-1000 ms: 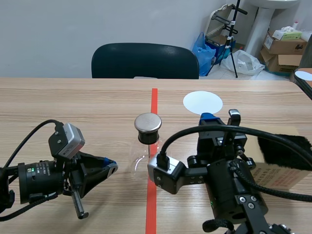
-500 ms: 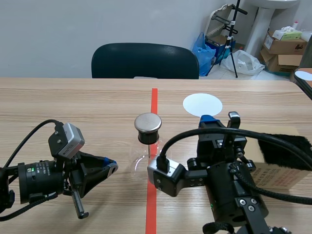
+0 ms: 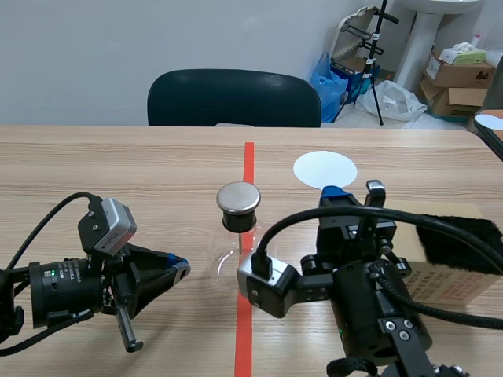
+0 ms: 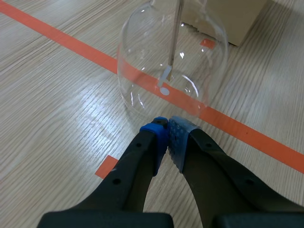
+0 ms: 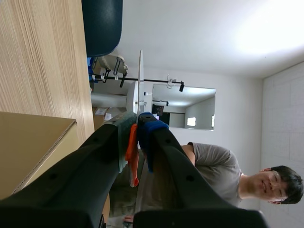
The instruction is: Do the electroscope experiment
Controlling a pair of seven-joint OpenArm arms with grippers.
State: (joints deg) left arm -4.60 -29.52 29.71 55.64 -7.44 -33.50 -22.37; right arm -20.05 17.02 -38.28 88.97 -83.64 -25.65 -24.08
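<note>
The electroscope (image 3: 238, 228), a clear glass flask under a round metal cap (image 3: 238, 198), stands on the bench (image 3: 118, 165) at its middle, on the orange-red tape line. In the left wrist view a thin rod (image 4: 175, 42) hangs down inside the flask (image 4: 171, 61).

The left claw (image 3: 182, 269) lies low beside the flask and points at it, its blue pads pressed together on nothing (image 4: 167, 128) just short of the glass.

The right claw (image 3: 357, 191) is raised on the other side of the flask. It is clamped on the orange handle (image 5: 133, 152) of a white disc (image 3: 324, 169), which its wrist view shows edge-on (image 5: 140, 80).

Under that arm sits a cardboard box (image 3: 452, 279) with black fur (image 3: 460, 239) lying on top. A dark chair (image 3: 233, 98) stands behind the bench.
</note>
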